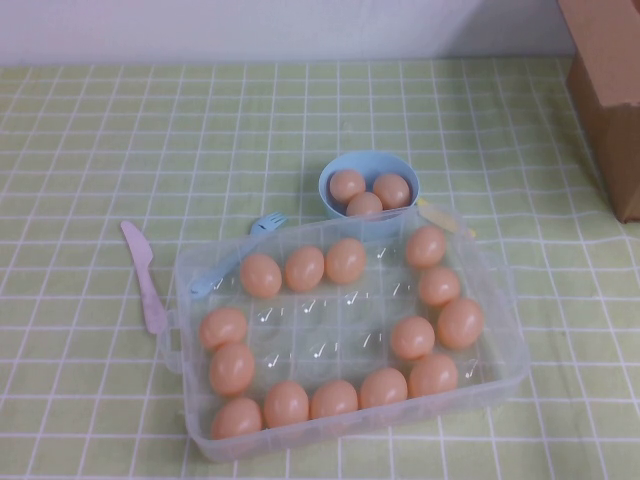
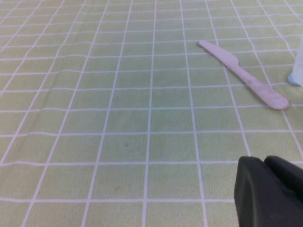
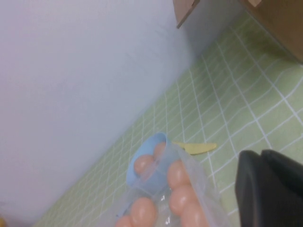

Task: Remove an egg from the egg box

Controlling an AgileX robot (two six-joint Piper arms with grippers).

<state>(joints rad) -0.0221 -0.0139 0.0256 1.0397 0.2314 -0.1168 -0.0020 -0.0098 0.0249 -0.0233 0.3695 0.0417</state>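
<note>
The clear plastic egg box [image 1: 330, 322] lies open near the front of the table, its side handle [image 1: 170, 340] on the left. Several tan eggs [image 1: 304, 267] sit in its outer cells; the middle cells are bare. In the right wrist view the box's corner [image 3: 201, 177] and some eggs [image 3: 178, 174] show. Neither arm appears in the high view. My left gripper [image 2: 265, 161] is shut and empty over bare cloth, left of the box. My right gripper [image 3: 262, 154] is shut and empty, to the right of the box.
A light-blue bowl [image 1: 368, 163] holding three eggs stands just behind the box. A pink plastic knife [image 1: 143, 275] lies to the box's left, a blue fork at its back edge, a yellow utensil [image 1: 445, 217] behind it. A cardboard box [image 1: 610, 90] stands at the back right.
</note>
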